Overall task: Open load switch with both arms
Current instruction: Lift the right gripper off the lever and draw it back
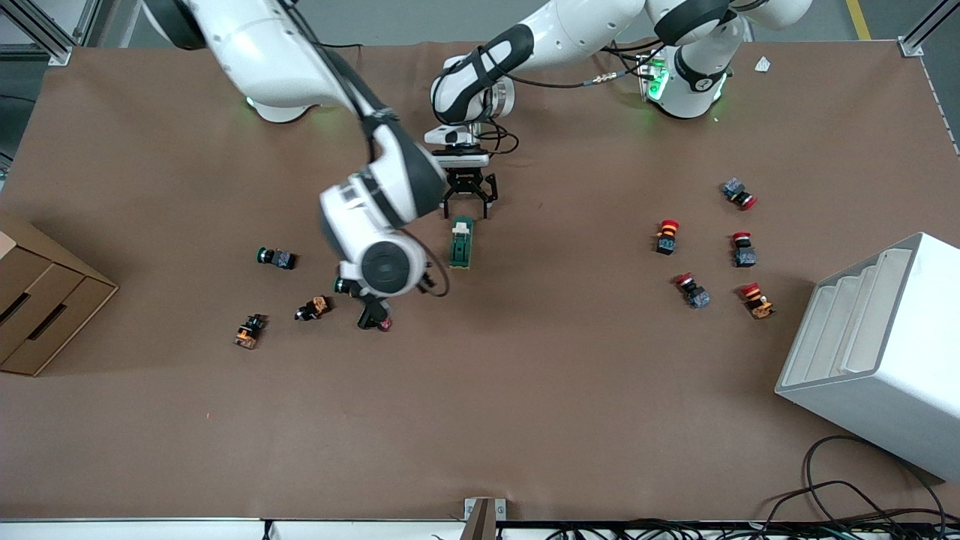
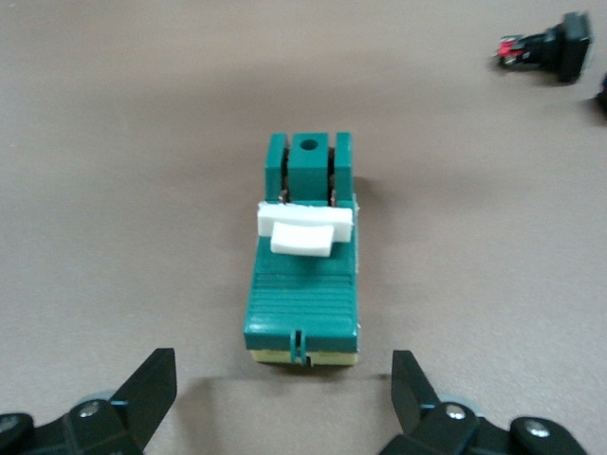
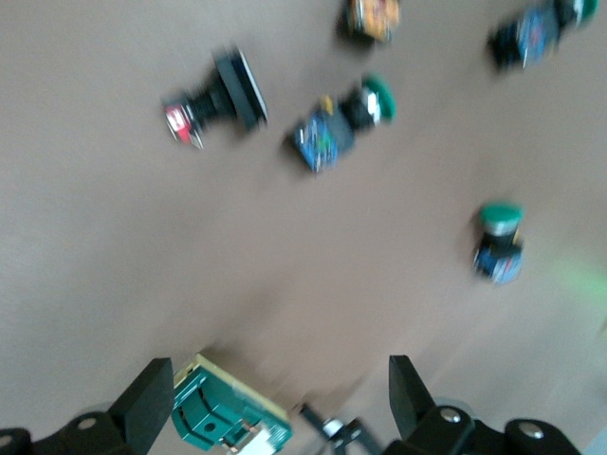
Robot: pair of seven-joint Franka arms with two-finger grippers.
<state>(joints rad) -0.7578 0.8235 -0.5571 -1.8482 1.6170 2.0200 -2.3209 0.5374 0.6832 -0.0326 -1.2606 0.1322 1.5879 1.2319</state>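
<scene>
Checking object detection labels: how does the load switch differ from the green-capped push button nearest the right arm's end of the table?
The load switch is a long dark green rectangular block with a white piece at one end; the push button is shorter, with a round green cap on a dark body. The load switch sits just under the left end effector, which is open; the push button has no end effector near it. Both rest on the brown table.

The table [image 1: 525, 390] has a brown cover, and near its middle lies the load switch [image 1: 461, 243], flat on the surface. Toward the right arm's end lie several small push buttons, some with green caps [image 1: 276, 258], and a cardboard box [image 1: 37, 300]. Toward the left arm's end lie five red-capped push buttons [image 1: 667, 235] and a white rack [image 1: 885, 352].
</scene>
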